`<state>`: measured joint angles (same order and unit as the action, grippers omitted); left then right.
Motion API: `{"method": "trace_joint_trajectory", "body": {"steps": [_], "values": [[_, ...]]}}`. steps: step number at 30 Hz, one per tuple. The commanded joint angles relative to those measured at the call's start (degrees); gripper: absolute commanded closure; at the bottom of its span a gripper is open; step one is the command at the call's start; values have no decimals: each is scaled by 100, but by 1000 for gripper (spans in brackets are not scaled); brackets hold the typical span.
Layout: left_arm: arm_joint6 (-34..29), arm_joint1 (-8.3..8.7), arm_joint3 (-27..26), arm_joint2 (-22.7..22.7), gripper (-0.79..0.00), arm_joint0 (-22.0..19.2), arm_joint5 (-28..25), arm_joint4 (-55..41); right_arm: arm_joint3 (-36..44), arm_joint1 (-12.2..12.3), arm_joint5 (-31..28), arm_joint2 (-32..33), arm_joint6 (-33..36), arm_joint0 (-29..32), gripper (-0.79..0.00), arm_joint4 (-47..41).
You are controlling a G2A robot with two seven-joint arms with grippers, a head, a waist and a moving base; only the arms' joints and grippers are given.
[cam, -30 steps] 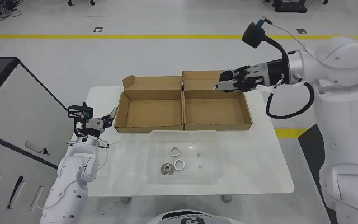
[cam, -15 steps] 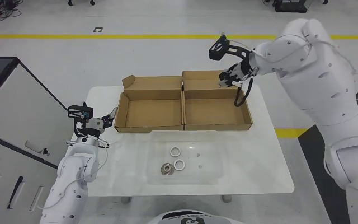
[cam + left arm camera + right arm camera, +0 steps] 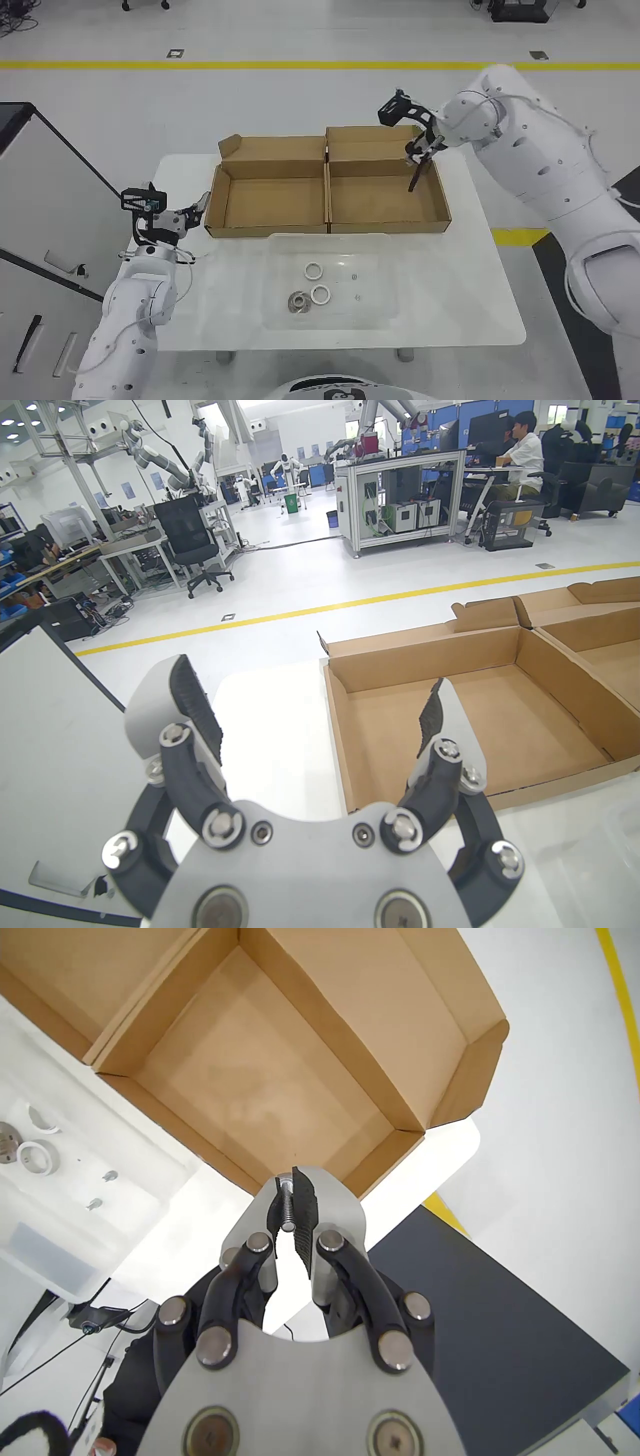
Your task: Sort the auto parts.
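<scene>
Boxes: two open cardboard boxes side by side at the far side of the table, the left box (image 3: pixel 270 200) touching the right box (image 3: pixel 385 200); both have bare floors.
Tray: a clear plastic tray (image 3: pixel 375 260) just in front of the boxes, holding two white rings (image 3: pixel 313 270), a round metal flange (image 3: pixel 297 300) and two small screws (image 3: pixel 110 1174).
Right gripper (image 3: pixel 290 1193): above the right side of the right box, jaws narrow, gripping a bolt (image 3: pixel 286 1208) between them.
Left gripper (image 3: pixel 312 685): at the left edge of the table, near the left box, jaws wide, nothing between them.
Surface: white table (image 3: pixel 470 290) with rounded corners.
Room: pale glossy floor (image 3: pixel 300 110) with a yellow line (image 3: pixel 300 65) behind the table.
Materials: the bolt is threaded, bright metal; the pads are black and ribbed; the boxes are plain brown cardboard with flaps standing up.
</scene>
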<state>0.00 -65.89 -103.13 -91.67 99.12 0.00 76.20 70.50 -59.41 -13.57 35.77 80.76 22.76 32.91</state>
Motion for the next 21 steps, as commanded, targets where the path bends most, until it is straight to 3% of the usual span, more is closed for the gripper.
{"method": "trace_joint_trajectory", "body": {"steps": [1, 21], "values": [[0, 0, 0, 0, -785, 0, 0, 0, -142, -33, 78, -68, -163, 52, 0, 103], [0, 0, 0, 0, -785, 0, 0, 0, -1116, -234, 963, -293, -825, 689, 0, 505]]}}
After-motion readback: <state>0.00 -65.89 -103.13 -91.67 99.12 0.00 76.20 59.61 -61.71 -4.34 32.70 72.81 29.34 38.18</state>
